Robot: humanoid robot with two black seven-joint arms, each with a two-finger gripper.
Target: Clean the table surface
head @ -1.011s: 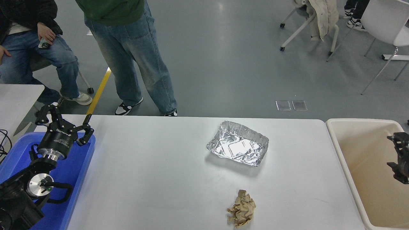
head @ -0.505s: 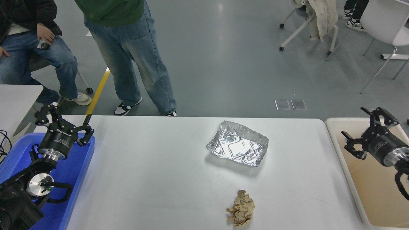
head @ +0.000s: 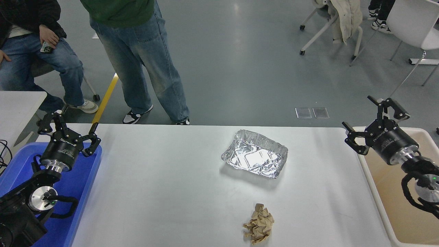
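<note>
Grey floor (head: 240, 68) filled the far half of the view; the white table (head: 164, 192) spanned the near half, rounded far-right corner visible. A smaller white tabletop (head: 17, 106) sat at the far left edge.

Left to right:
- Seated person (head: 37, 51) at far left in jeans, holding something small in one hand.
- Left gripper (head: 67, 128) parked over the blue tray (head: 79, 192) at the table's left edge, fingers spread wide, nothing between them. Arm came in from the lower left corner.
- Standing person (head: 140, 58), green top and jeans, just beyond the table's far edge.
- Yellow floor line (head: 106, 97) ran between the two people.
- Foil tray (head: 254, 158) lay on the table right of centre, toward the far edge, crumpled rim, looked empty.
- Crumpled brown paper (head: 259, 224) lay on the table near the front edge, well apart from the foil tray, roughly in line with it.
- Right gripper (head: 376, 121) hung above the table's far-right corner, at the seam with the beige bin (head: 377, 192), fingers wide apart, holding nothing. Arm came in from the right edge, over the bin.
- Chairs (head: 411, 24) stood at far right, one with a pale coat (head: 346, 17) draped over it.
</note>
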